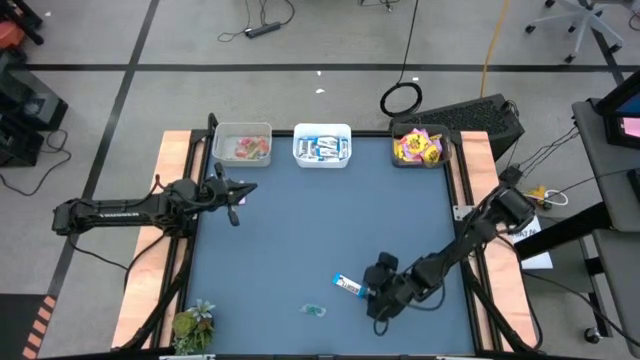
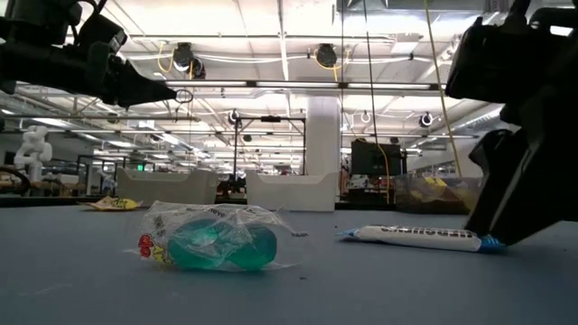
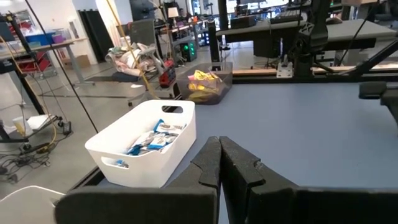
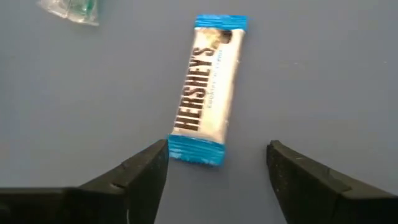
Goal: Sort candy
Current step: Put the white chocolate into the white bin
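Observation:
A blue-and-white bar (image 4: 208, 87) lies flat on the blue table near its near edge, also seen in the high view (image 1: 348, 286) and the low view (image 2: 420, 237). My right gripper (image 4: 217, 165) is open just above the table. Its two fingers stand on either side of the bar's closest end without touching it (image 1: 368, 293). A clear-greenish candy (image 1: 314, 310) rests on the table a little nearer the near edge (image 2: 212, 239). My left gripper (image 3: 219, 163) is shut and empty, held above the table's far left part (image 1: 245, 190).
Three bins stand along the far edge. A clear one (image 1: 243, 147) holds red/pink pieces, a white one (image 1: 322, 146) holds blue bars (image 3: 146, 143), and a clear one (image 1: 420, 147) holds yellow packets. A green plant-like thing (image 1: 193, 322) sits at the near left corner.

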Robot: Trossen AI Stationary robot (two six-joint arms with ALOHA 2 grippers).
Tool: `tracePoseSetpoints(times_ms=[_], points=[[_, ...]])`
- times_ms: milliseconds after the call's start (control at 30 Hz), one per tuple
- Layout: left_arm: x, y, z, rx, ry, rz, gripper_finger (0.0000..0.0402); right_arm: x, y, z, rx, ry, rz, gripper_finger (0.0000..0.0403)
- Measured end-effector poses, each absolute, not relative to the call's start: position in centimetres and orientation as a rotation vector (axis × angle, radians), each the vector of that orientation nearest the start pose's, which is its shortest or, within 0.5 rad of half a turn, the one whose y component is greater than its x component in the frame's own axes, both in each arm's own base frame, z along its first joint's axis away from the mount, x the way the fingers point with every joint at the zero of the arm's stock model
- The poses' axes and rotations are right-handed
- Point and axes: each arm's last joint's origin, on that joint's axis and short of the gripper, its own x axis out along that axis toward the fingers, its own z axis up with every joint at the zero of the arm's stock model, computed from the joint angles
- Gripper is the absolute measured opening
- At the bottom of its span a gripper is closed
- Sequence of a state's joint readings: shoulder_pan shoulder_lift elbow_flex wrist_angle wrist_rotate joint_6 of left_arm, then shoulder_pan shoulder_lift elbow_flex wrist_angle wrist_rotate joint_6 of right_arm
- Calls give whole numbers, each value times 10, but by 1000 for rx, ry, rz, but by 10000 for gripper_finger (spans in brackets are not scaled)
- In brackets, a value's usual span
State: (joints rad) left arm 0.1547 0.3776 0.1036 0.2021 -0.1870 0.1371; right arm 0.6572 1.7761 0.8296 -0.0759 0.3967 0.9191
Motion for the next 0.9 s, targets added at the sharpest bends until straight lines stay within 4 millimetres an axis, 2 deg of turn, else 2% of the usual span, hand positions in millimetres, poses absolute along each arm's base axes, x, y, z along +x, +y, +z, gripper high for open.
tracePoseSetpoints(times_ms=[267, 467, 667, 767, 900], points=[[120, 24, 185, 159, 100, 337, 7, 275, 200, 111, 252, 897, -168, 228], [120, 24, 185, 167, 102, 338, 7, 277, 200, 107, 243, 906, -176, 157], [120, 24, 185, 170, 103, 338, 7, 275, 200, 114, 246, 920, -156, 81], [120, 24, 185, 170, 103, 339, 7, 274, 198, 118, 222, 928, -135, 76], [120, 24, 185, 170, 103, 339, 7, 275, 190, 128, 202, 933, -127, 97]])
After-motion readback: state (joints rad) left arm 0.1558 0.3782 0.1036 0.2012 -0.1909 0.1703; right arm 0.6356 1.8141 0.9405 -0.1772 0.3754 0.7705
